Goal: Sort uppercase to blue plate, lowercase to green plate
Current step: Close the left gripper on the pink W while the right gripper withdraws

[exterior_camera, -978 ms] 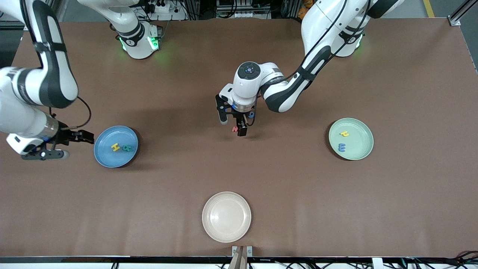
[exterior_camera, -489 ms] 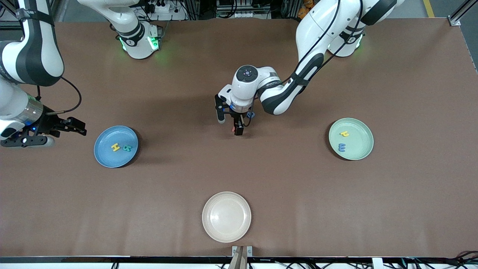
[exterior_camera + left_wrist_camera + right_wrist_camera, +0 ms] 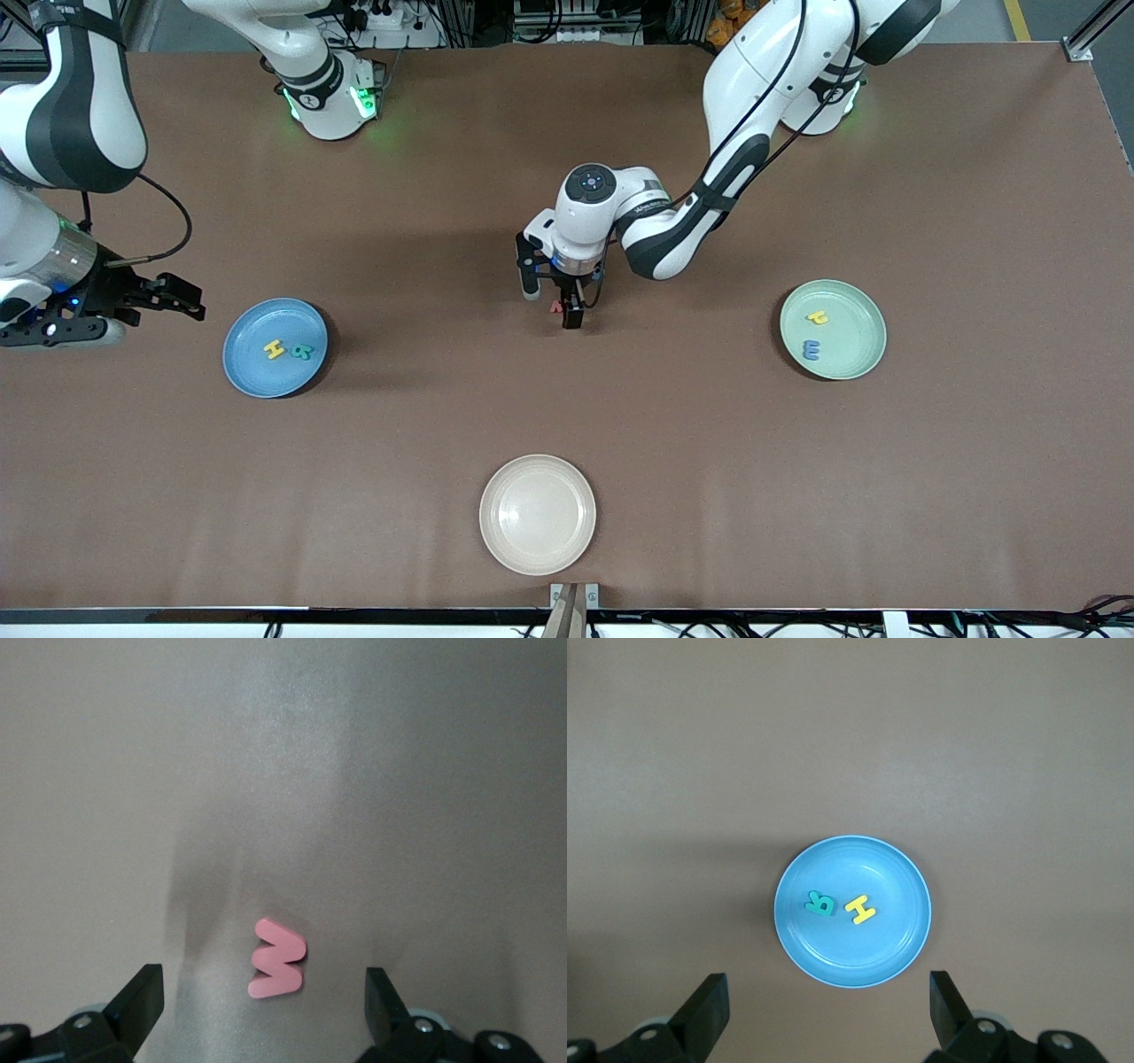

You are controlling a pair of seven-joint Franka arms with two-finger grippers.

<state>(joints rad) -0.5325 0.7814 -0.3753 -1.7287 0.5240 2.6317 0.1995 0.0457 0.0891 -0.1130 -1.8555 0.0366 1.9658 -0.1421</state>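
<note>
A red lowercase w (image 3: 277, 958) lies flat on the brown table near its middle, also visible as the red w (image 3: 556, 307). My left gripper (image 3: 551, 303) hangs open low over it, one finger on each side and neither touching, as the left gripper (image 3: 263, 1008) shows. The blue plate (image 3: 252, 377) holds a yellow H (image 3: 275, 350) and a teal R (image 3: 303, 352). Yellow h (image 3: 817, 316) and blue e (image 3: 811, 350) lie in the green plate (image 3: 864, 359). My right gripper (image 3: 155, 319) is open and empty beside the blue plate (image 3: 908, 952), toward the right arm's end.
A cream plate (image 3: 538, 554) with nothing in it sits nearest the front camera, in line with the table's middle. The left arm's forearm (image 3: 682, 230) slants from its base over the table toward the centre.
The right gripper has drawn away from the blue plate toward its own end of the table. The left gripper has shifted slightly and settled around the red w.
</note>
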